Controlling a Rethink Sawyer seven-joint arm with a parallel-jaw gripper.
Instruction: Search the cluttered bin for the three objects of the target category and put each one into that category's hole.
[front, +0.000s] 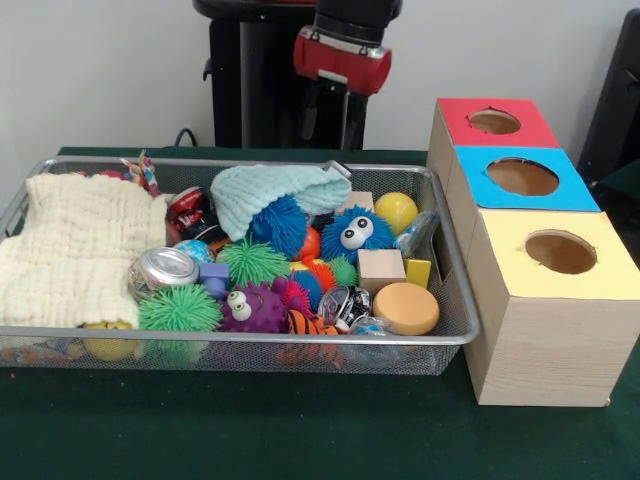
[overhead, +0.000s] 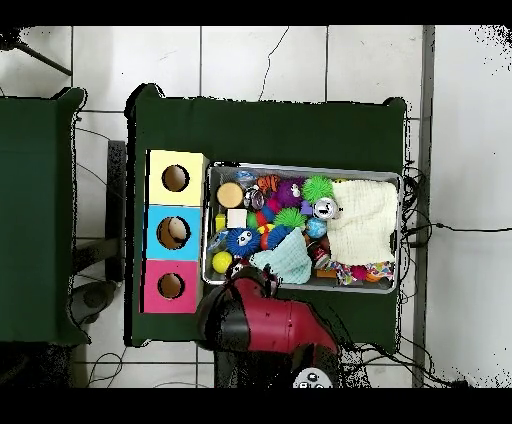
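Note:
A wire mesh bin (front: 240, 338) holds a jumble of toys. Among them are a blue spiky ball (front: 280, 225), a blue furry ball with eyes (front: 355, 233), a purple spiky toy with eyes (front: 252, 308), two green spiky balls (front: 252, 262) (front: 178, 308), a yellow ball (front: 396, 211), a wooden cube (front: 380, 268), a round orange disc (front: 405, 307) and a silver can (front: 165, 268). Beside the bin stand three boxes with holes: red (front: 495, 120), blue (front: 522, 177) and yellow (front: 560, 252). My gripper (front: 332, 125) hangs open and empty above the bin's far edge.
A cream cloth (front: 80, 245) covers the bin's left part, and a mint cloth (front: 270, 190) drapes over toys at the back. The bin and boxes sit on a green table cover (front: 300, 430). From above, my red arm (overhead: 270, 325) reaches over the bin's (overhead: 300, 168) robot-side edge.

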